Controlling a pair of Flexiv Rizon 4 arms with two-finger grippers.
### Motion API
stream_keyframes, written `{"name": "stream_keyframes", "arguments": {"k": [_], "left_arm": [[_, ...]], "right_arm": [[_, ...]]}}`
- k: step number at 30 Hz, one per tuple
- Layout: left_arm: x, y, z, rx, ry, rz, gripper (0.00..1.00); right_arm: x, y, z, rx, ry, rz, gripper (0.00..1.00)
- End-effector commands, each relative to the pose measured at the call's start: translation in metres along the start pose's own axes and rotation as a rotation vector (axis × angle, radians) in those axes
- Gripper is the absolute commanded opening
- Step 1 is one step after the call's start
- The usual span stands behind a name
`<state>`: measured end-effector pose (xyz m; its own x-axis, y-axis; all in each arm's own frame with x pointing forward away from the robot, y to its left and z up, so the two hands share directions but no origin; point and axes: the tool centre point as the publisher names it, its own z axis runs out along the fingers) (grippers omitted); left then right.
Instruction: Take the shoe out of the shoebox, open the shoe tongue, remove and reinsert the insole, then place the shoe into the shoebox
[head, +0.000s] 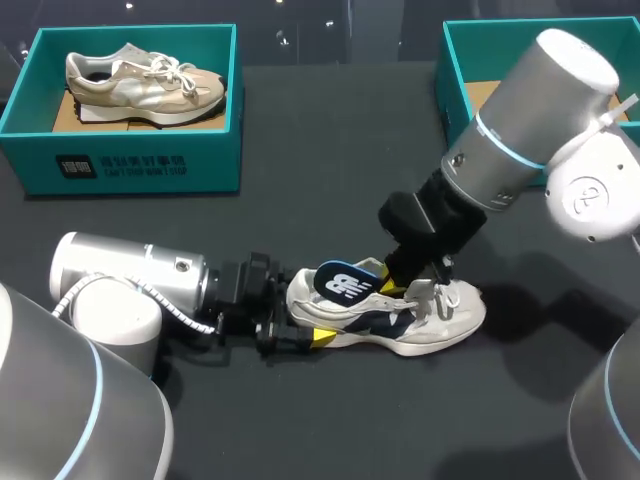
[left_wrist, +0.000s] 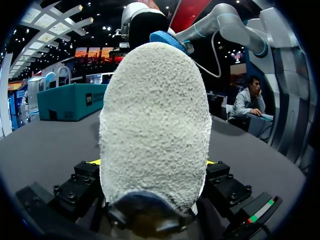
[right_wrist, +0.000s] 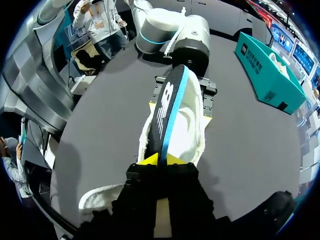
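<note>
At the middle of the dark table (head: 330, 200), a white-and-navy sneaker (head: 420, 325) stands on its sole, outside both boxes, with its heel toward 9 o'clock and its toe toward 3 o'clock. The left arm comes in low from 8 o'clock. The left gripper (head: 300, 332) is clamped on the sneaker's heel, and the left wrist view shows a sliver of yellow fingertip pressed against each side of the fuzzy white heel counter. The right arm comes down from 2 o'clock over the shoe's laces (head: 445, 295). The right gripper (right_wrist: 162, 160) is pinched tight on the middle of the insole (head: 343, 283), a black insert with a bright blue edge and a white mark on its face. The insole slants up out of the shoe's opening, with its free end out over the heel and the left gripper, and its lower part is hidden inside the shoe. A teal shoebox (head: 130, 160) at 11 o'clock on the far side of the table holds a beige sneaker (head: 145, 82), which lies on brown card with its toe toward 3 o'clock. A second teal shoebox (head: 455, 80) sits at 1 o'clock, well apart from the first. The right arm's grey casing covers much of it, so its contents cannot be made out.
</note>
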<state>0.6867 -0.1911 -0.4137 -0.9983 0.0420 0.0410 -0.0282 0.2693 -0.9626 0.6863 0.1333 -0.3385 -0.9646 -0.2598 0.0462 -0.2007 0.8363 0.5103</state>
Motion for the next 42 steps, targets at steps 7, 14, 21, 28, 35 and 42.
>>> {"name": "stream_keyframes", "arguments": {"k": [7,14,21,28,35,42], "left_arm": [[0.001,0.001,0.001,0.0,-0.001,0.0,0.0],[0.001,0.001,0.001,0.0,-0.001,0.0,0.0],[0.001,0.001,0.001,0.0,-0.001,0.0,0.0],[0.001,0.001,0.001,0.0,-0.001,0.0,0.0],[0.001,0.001,0.001,0.0,-0.001,0.0,0.0],[0.001,0.001,0.001,0.0,-0.001,0.0,0.0]], "right_arm": [[-0.016,0.046,0.013,0.101,0.05,-0.036,0.0],[-0.018,0.053,0.016,0.115,0.084,0.017,0.0],[-0.021,0.044,0.011,0.068,0.109,0.161,0.38],[-0.022,0.037,0.009,0.031,0.197,0.306,0.43],[-0.016,0.041,0.008,0.007,0.242,0.364,0.47],[-0.013,0.047,0.013,-0.024,0.272,0.385,0.53]]}}
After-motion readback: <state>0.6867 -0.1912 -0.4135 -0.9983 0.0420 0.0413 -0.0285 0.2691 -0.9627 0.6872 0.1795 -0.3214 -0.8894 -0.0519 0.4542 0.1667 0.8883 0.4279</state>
